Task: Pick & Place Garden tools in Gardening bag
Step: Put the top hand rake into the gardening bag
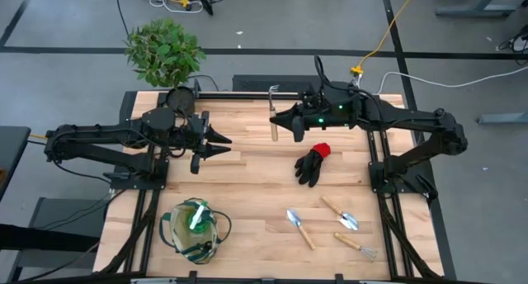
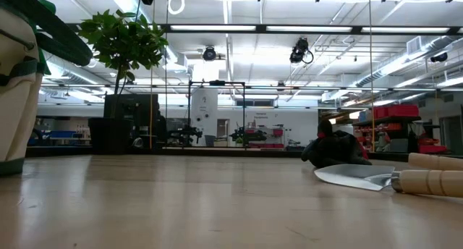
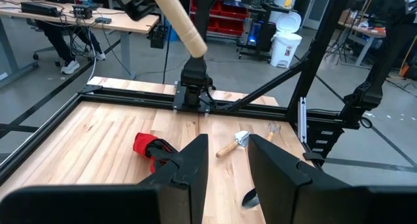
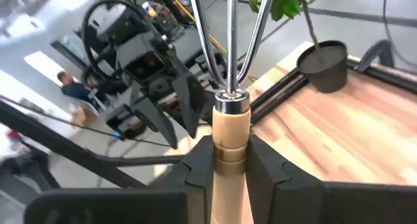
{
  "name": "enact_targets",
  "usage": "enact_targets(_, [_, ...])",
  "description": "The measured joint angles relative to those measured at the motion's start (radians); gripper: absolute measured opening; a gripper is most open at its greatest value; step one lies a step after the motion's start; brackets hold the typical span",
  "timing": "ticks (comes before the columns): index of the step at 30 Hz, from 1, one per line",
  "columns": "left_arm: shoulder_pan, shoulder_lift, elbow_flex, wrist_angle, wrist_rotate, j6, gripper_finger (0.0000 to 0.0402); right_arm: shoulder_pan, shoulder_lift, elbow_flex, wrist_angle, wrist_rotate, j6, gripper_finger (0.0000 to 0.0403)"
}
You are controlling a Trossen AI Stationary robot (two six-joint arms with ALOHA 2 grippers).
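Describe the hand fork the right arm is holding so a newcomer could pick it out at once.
Start at the leafy plant on the table's far left corner, then look along that far edge to the right gripper. It is shut on the hand fork: a pale wooden handle, metal collar and thin steel prongs. Unlike the three wooden-handled tools lying flat near the front right, it is lifted off the wood.

The middle of the surface (image 1: 247, 181) lies bare, from the left end effector (image 1: 221, 142) across to the black glove (image 1: 312, 163). The gardening bag (image 1: 195, 229) stands near the front left, with open wood between it and the trowels (image 1: 300, 227) and small fork (image 1: 357, 245) lying front right. Near the back edge, the right end effector (image 1: 280, 117) grips a hand fork (image 1: 274, 111) by its wooden handle, above the surface. The potted plant (image 1: 165, 53) crowds the back left corner.
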Motion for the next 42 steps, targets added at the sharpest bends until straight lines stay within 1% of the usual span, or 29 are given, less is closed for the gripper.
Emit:
enact_targets(5, [0.000,0.000,0.000,0.000,0.000,0.000,0.0115,0.000,0.015,0.000,0.057,0.000,0.117,0.0057])
enact_targets(7, [0.000,0.000,0.000,0.000,0.000,0.003,0.0115,0.000,0.016,0.000,0.082,0.000,0.140,0.0057])
enact_targets(11, [-0.001,0.000,0.000,0.000,0.005,0.060,0.0115,0.000,0.016,0.000,0.124,0.001,0.165,0.0057])
enact_targets(15, [-0.002,0.000,0.000,0.000,0.012,0.076,0.0115,0.000,0.016,0.000,0.127,0.019,0.193,0.0057])
enact_targets(24, [-0.002,0.000,0.000,0.000,0.011,0.079,0.0115,0.000,0.016,0.000,0.128,0.020,0.303,0.0057])
enact_targets(27, [-0.002,0.000,0.000,0.000,0.011,0.079,0.0115,0.000,0.016,0.000,0.128,0.033,0.373,0.0057])
enact_targets(32, [-0.002,0.000,0.000,0.001,0.011,0.079,0.0115,0.000,0.016,0.000,0.127,0.073,0.544,0.0057])
enact_targets(37, [-0.002,0.000,0.000,0.001,0.011,0.079,0.0115,0.001,0.016,0.000,0.128,0.078,0.613,0.0058])
enact_targets(42, [-0.001,0.000,0.000,0.001,0.011,0.101,0.0115,0.007,0.017,0.000,0.151,0.122,0.716,0.0060])
